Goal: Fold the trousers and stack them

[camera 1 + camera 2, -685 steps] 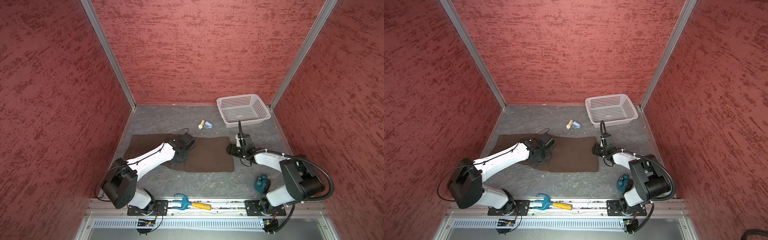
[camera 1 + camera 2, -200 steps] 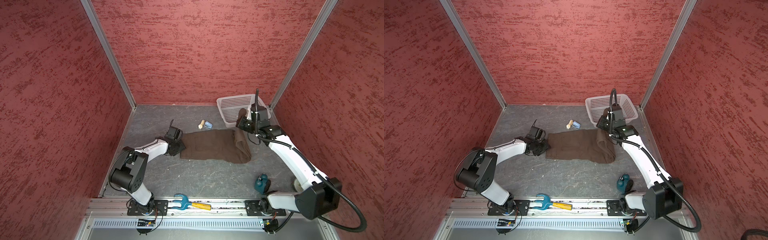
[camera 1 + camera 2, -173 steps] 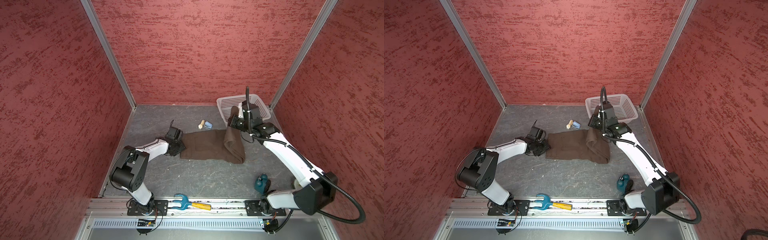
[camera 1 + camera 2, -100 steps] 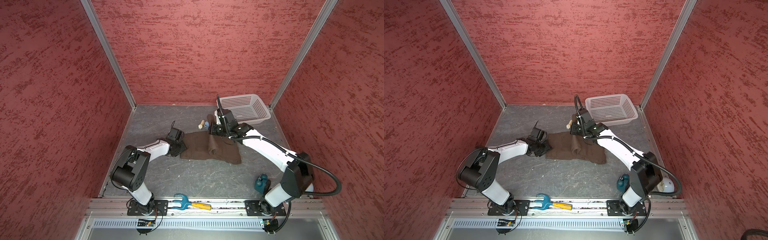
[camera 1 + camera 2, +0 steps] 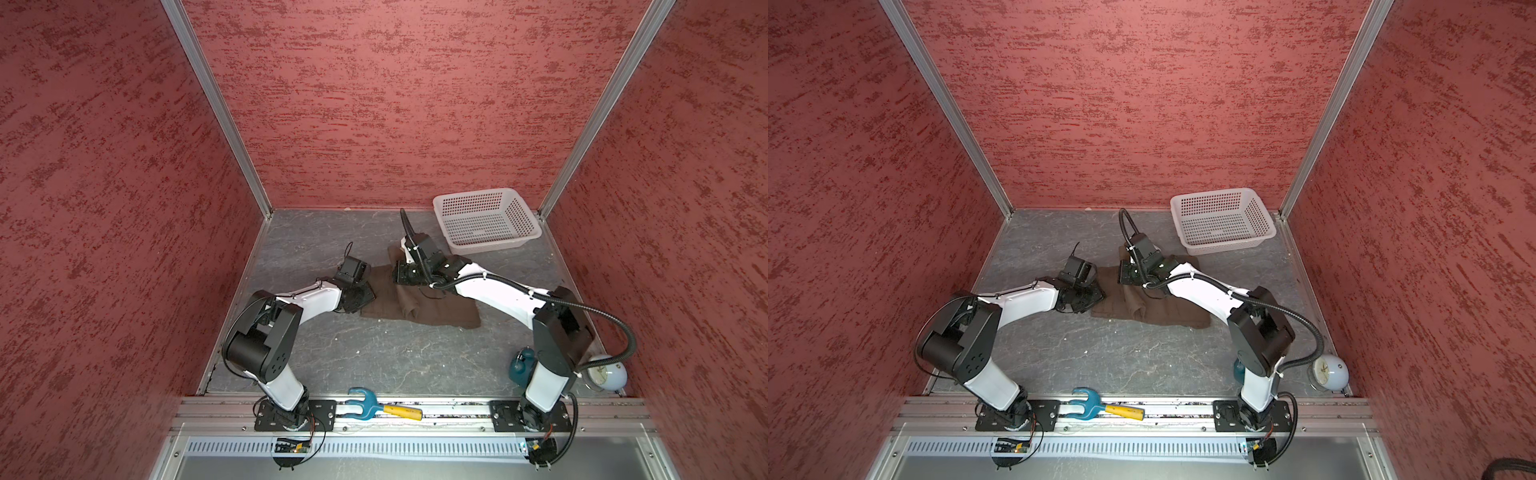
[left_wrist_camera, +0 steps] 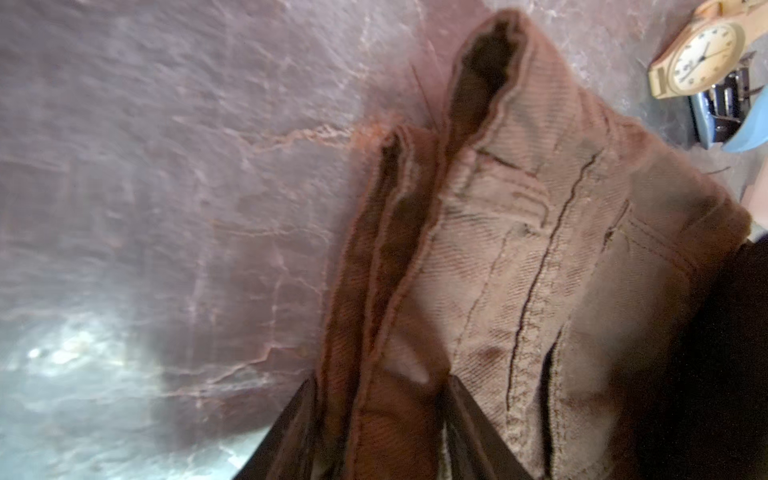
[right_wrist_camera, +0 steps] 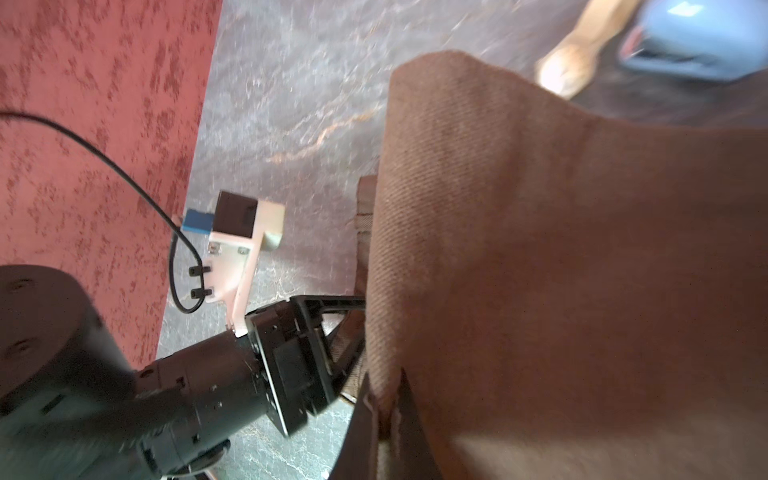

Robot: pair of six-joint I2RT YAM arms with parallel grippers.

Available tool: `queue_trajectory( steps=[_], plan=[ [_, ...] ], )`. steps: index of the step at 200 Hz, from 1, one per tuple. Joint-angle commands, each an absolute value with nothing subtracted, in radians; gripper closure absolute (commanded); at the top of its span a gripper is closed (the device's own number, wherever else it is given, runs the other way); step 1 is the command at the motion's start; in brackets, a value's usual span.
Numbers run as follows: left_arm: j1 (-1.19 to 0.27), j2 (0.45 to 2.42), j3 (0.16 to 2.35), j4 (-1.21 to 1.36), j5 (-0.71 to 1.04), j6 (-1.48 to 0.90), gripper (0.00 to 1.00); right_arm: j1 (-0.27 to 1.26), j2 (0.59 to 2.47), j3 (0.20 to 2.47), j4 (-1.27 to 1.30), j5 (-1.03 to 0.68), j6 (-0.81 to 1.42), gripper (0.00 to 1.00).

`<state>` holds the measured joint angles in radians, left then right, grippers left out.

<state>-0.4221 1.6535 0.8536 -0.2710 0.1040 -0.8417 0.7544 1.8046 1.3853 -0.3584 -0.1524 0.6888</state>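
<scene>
One pair of trousers (image 5: pixel 440 309) lies on the floor (image 5: pixel 374 357) at frame centre in both top views, folded into a band running left to right. Left gripper (image 5: pixel 368 297) sits low at the band's left end; wrist view: jaws half wide, doubled waistband edge fills the gap, not yet gripped. Right gripper (image 5: pixel 398 276) is over the band's upper left part; wrist view: jaws narrow, pinching a raised flap of cloth. Watch (image 6: pixel 698 58) lies near the trousers, not touching. Basket (image 5: pixel 519 216) stands upper right of centre, apart from the cloth. Fork tool (image 5: pixel 382 409) rests on the bottom rail (image 5: pixel 457 415).
</scene>
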Motion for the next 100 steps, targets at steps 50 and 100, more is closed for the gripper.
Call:
queue_trajectory(
  steps=[50, 100],
  plan=[
    [-0.451, 1.698, 0.848, -0.308, 0.103, -0.863, 0.52, 0.792, 1.937, 1.514, -0.235, -0.247, 0.733, 1.0],
    [-0.459, 1.702, 0.853, -0.31, 0.107, -0.868, 0.53, 0.795, 1.98, 1.531, -0.232, -0.26, 0.74, 0.77]
  ],
)
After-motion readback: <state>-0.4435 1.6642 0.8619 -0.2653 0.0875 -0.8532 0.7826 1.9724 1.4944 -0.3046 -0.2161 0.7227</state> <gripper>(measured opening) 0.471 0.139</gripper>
